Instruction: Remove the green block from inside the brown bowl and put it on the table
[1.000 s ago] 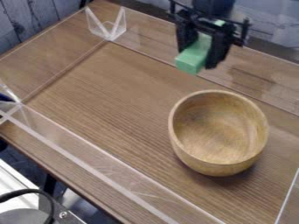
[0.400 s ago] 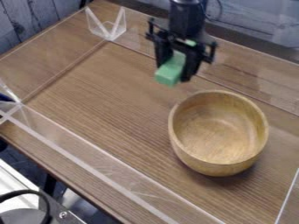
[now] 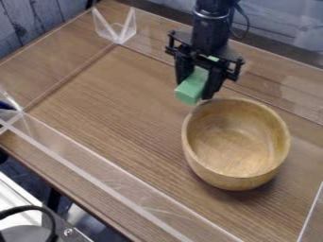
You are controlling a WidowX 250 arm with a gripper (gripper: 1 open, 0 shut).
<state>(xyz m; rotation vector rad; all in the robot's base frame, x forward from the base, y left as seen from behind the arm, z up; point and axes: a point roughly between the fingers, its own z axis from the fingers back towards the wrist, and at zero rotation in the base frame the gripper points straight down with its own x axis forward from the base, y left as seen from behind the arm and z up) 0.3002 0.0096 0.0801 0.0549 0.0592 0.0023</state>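
Note:
The green block point(image 3: 192, 90) hangs above the table point(image 3: 101, 104), just left of and behind the brown bowl point(image 3: 236, 144). My gripper point(image 3: 199, 79) points straight down and is shut on the block, its dark fingers on either side of the block's upper end. The block's lower end sticks out below the fingers, tilted slightly. Nothing lies in the round light-tan bowl, which sits at the right of the tabletop.
Low clear plastic walls point(image 3: 76, 156) edge the table on the left and front. A clear corner bracket point(image 3: 120, 26) stands at the back left. Bare wood stretches across the left and middle of the tabletop.
The gripper carried the green block left from the back right, then came slightly right and down, closer to the bowl's back-left rim. It stays shut on the block.

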